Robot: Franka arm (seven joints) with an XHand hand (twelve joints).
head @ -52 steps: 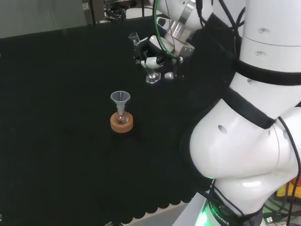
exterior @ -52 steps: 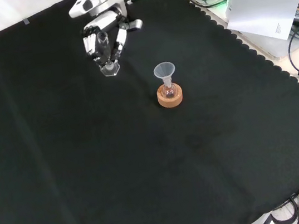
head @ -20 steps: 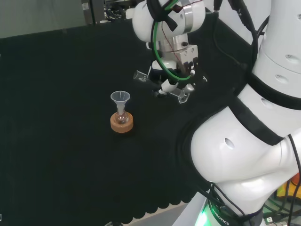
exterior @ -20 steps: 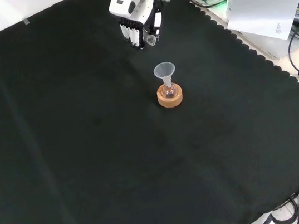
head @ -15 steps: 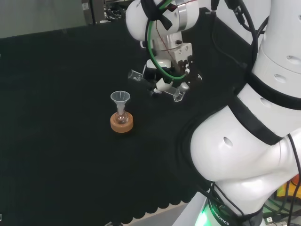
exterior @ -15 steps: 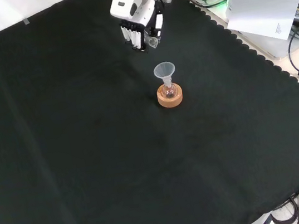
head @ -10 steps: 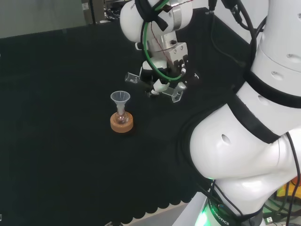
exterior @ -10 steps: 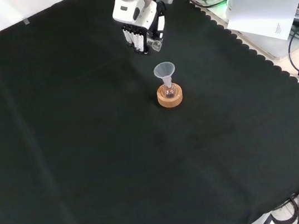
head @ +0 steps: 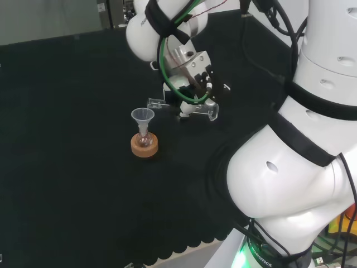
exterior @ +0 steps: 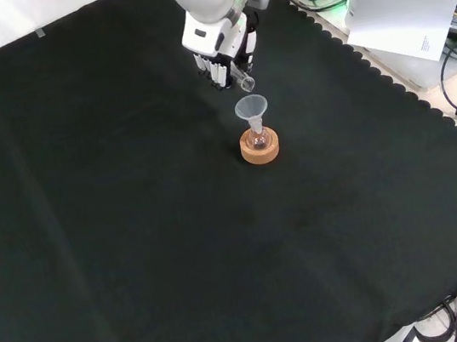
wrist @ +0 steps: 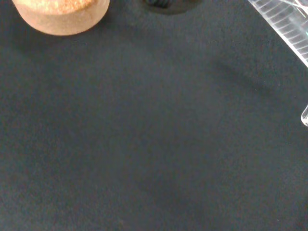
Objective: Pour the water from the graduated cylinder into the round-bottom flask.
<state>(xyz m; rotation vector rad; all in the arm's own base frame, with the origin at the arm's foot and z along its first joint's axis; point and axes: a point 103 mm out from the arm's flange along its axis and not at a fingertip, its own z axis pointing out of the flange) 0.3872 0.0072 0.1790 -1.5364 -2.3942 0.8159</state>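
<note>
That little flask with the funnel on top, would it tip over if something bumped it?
Probably fairly easily. The funnel stands tall and wide above the small flask, so the pair looks top-heavy. The cork ring is broad and low, which should steady the round bottom. Both look like clear, light ware, so a nudge from the cylinder might shift them.

Black cloth (exterior: 135,236); tan cork ring (exterior: 260,151); clear funnel (exterior: 251,108) & cylinder (head: 167,104); black/white hand (exterior: 223,51).
</note>
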